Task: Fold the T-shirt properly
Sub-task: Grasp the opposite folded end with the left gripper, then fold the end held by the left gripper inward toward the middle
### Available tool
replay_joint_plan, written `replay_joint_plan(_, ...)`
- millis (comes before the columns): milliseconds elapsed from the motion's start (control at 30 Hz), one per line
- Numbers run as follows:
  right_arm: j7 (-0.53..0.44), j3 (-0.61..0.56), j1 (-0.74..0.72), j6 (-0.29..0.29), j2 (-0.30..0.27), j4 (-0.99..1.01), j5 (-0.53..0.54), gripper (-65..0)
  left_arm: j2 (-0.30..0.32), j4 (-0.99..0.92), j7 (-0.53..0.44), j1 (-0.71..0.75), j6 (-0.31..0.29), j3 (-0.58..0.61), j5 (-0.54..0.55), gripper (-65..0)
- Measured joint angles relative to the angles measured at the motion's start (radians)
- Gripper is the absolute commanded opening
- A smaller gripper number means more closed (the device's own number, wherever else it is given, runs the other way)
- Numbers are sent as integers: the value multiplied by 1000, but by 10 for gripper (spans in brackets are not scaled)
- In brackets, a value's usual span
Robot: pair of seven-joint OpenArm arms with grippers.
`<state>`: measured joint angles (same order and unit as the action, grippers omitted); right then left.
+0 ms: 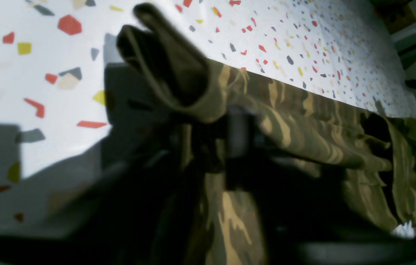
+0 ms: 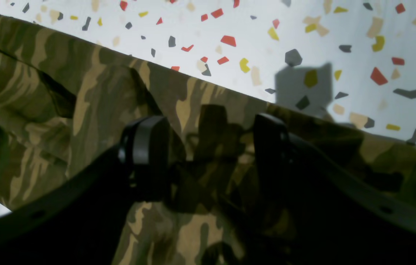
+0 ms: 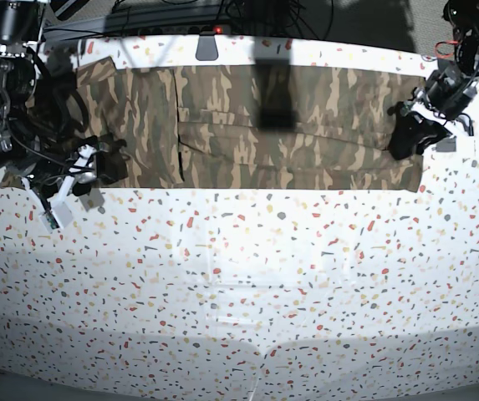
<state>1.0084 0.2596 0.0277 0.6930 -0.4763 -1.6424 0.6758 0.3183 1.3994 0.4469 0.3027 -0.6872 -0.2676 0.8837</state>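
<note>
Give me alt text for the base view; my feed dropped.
A camouflage T-shirt lies stretched in a long band across the far side of a speckled white table. The left claw sits at its right end in this view, and the right claw at its left end.

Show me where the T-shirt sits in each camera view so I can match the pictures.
Left wrist: the T-shirt runs from centre to right edge, a bunched tan fold raised at upper centre.
Right wrist: it fills the left and lower picture as a diagonal band.
Base: a long strip across the table's far side.
Shared landmark: the speckled white tabletop bordering the cloth's straight edge.
</note>
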Motion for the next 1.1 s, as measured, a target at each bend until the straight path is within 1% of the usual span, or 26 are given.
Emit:
replay_joint_plan(33,0,0,0,0,0,0,0,-286,-1,0,-1,0,0,0,0,-632)
replay_joint_plan(67,0,0,0,0,0,0,0,-286,-2,0,1,0,0,0,0,-650)
replay_joint_plan(400,0,0,0,0,0,0,0,-286,-3,0,0,0,0,-1,0,-650)
replay_joint_plan(433,2,0,0,0,0,-6,0,-286,-3,0,0,0,4,-5,0,-650)
replay_joint_plan(467,3,0,2,0,0,-20,0,-286,-3,0,-5,0,44,-12,-6,-650)
replay_joint_plan(533,3,0,6,1,0,-63,0,-286,-4,0,-14,0,77,-34,-63,-650)
replay_joint_plan(600,4,2,6,1,0,-111,24,-286,-6,0,-27,0,102,-69,-113,-650)
replay_joint_plan(733,1,2,5,0,0,-186,125,-286,0,0,-45,0,104,-142,-150,-650)
replay_joint_plan(867,15,2,6,0,0,-192,142,-286,0,0,-77,1,103,-222,-214,-650)
replay_joint_plan(967,20,2,5,1,0,-193,143,-286,36,0,-64,2,101,-263,-202,-650)
replay_joint_plan(1033,20,2,6,0,0,-193,143,-286,57,7,-16,2,108,-283,-113,-650)
replay_joint_plan(1100,21,2,6,0,0,-193,143,-286,55,50,40,10,110,-287,-40,-650)
